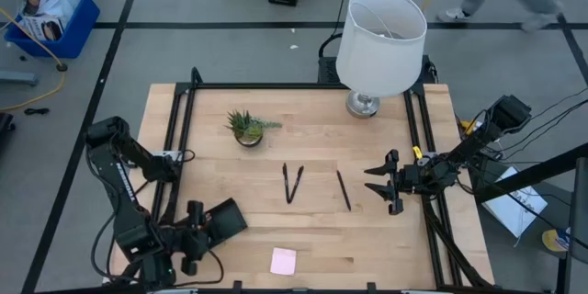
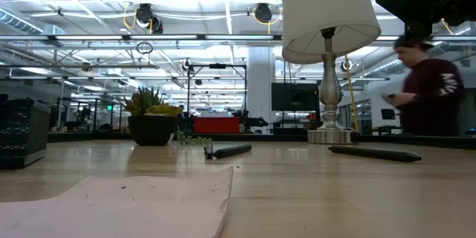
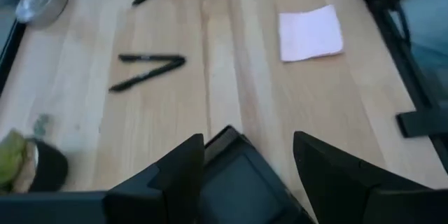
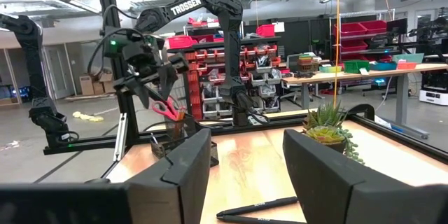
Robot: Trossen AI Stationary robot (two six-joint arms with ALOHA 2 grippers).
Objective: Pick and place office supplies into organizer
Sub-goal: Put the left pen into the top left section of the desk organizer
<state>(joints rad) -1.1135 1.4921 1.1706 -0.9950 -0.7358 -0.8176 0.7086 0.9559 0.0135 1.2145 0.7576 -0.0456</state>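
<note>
The black organizer stands on the table's near left part, with red-handled scissors and a pencil sticking up out of it. My left gripper hangs open just over it, one finger on either side of its top corner. Two black pens lie in a V at mid-table, and a third pen lies to their right. A pink sticky-note pad lies flat near the near edge. My right gripper is open, level above the table, right of the third pen.
A small potted plant stands on the far left part. A white-shaded lamp stands on its base at the far right. Black rails run along the table's sides. A person stands beyond the table.
</note>
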